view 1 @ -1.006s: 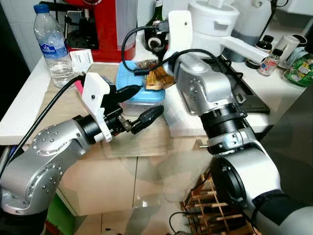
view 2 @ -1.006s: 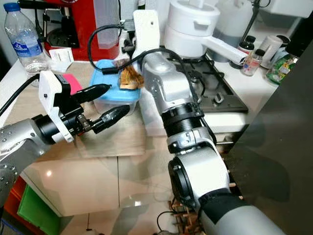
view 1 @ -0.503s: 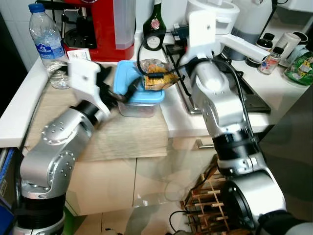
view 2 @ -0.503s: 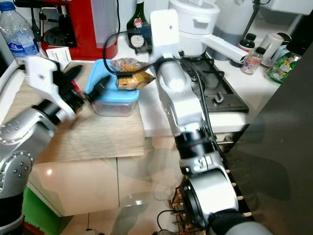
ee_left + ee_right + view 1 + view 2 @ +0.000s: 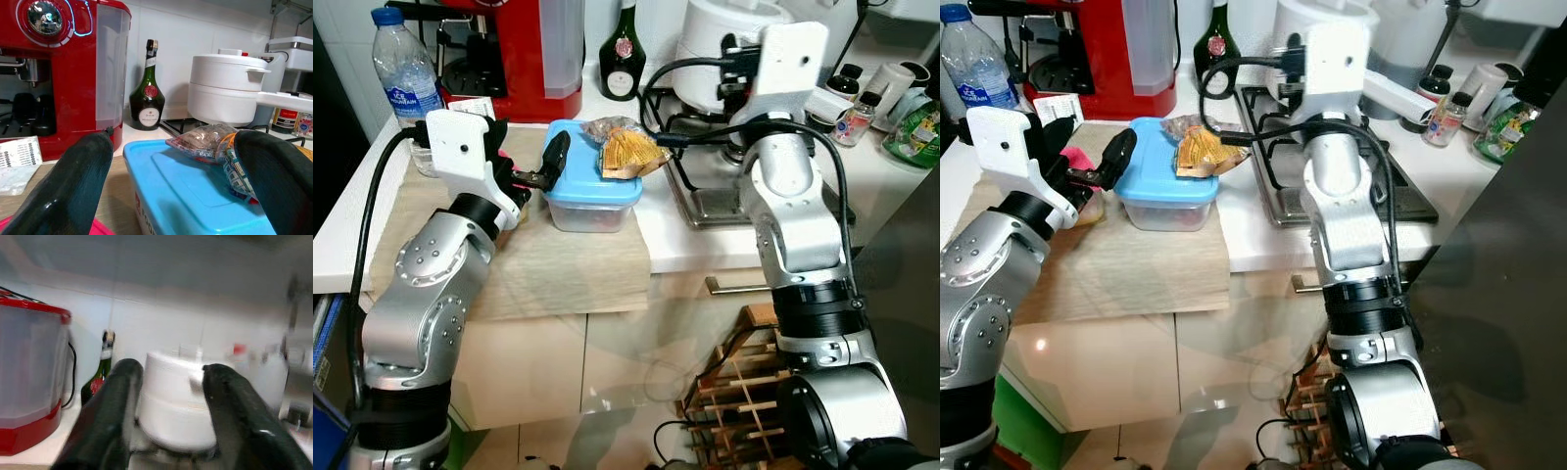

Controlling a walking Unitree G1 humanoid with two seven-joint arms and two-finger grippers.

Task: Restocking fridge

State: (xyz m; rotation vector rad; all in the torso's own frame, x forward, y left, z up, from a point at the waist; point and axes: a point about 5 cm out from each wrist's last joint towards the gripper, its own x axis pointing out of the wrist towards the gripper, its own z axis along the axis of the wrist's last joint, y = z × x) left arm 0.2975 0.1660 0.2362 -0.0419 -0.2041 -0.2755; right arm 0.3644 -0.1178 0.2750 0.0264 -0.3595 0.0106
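Upper centre of the left eye view: you see a clear food box with a blue lid standing on a pale wooden board on the white worktop. Two snack packets lie on the lid's far right corner.

Your left hand, in the upper left, is level with the box's left edge, fingers spread; one fingertip is just beside the lid, and you cannot tell whether it touches. The left wrist view shows both fingers wide apart with the lid between them.

Your right hand is raised over the hob at upper right, fingers apart and holding nothing.

Behind the box stand a red coffee machine, a dark bottle, a white pot, and, at far upper left, a water bottle.
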